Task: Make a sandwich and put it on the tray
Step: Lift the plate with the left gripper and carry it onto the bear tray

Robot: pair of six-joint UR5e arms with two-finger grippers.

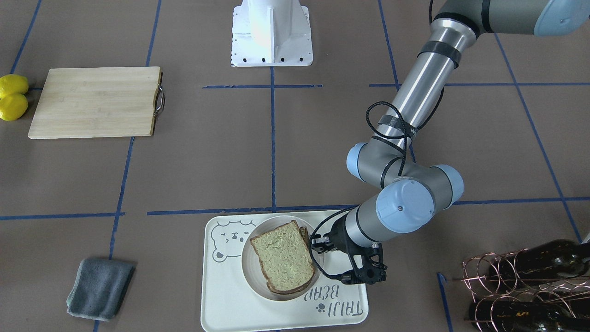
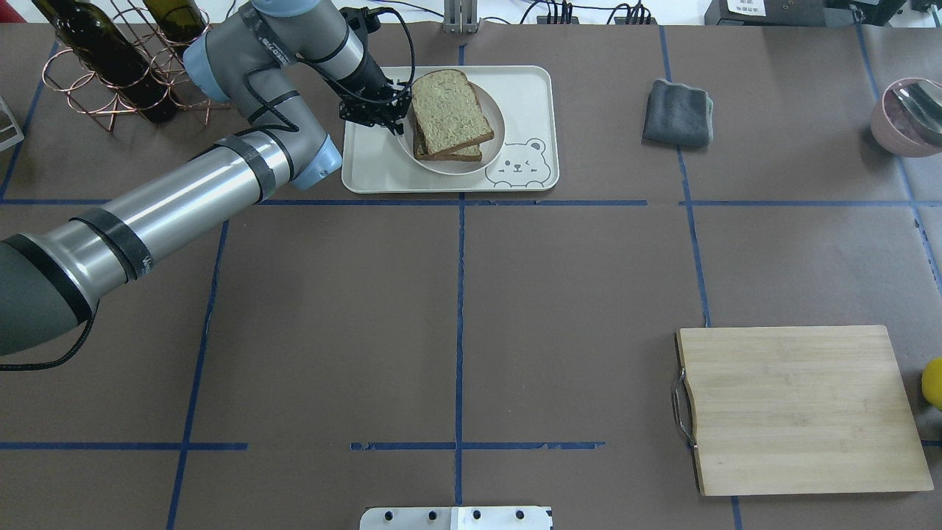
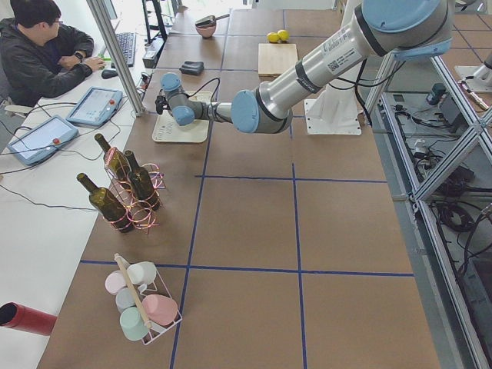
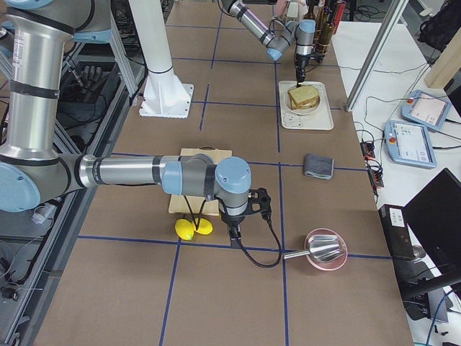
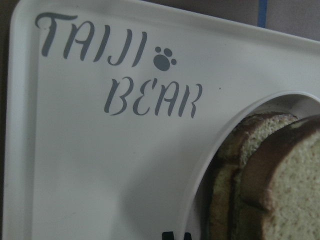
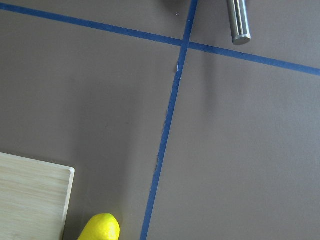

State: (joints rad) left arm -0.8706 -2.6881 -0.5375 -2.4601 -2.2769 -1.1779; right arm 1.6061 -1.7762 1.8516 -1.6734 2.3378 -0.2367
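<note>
The sandwich (image 1: 283, 256) is two stacked tan bread slices with dark crust, the top one skewed, on a round white plate (image 1: 251, 269). The plate sits on the cream tray (image 1: 221, 304) with the bear drawing. No egg shows; the bread covers whatever lies between the slices. My left gripper (image 1: 316, 244) is low at the plate's rim beside the sandwich (image 2: 447, 110), its fingertips close together gripping the rim. In the left wrist view its tips (image 5: 176, 235) sit at the plate edge. My right gripper (image 4: 235, 229) shows only in the exterior right view, near the lemons; it is empty, but I cannot tell whether it is open or closed.
A wooden cutting board (image 2: 802, 408) with a metal handle lies on the robot's right, two lemons (image 1: 13, 97) beside it. A grey cloth (image 2: 678, 112) lies right of the tray. A copper rack with wine bottles (image 2: 110, 66) stands near the left arm. A pink bowl (image 2: 909, 118) is far right.
</note>
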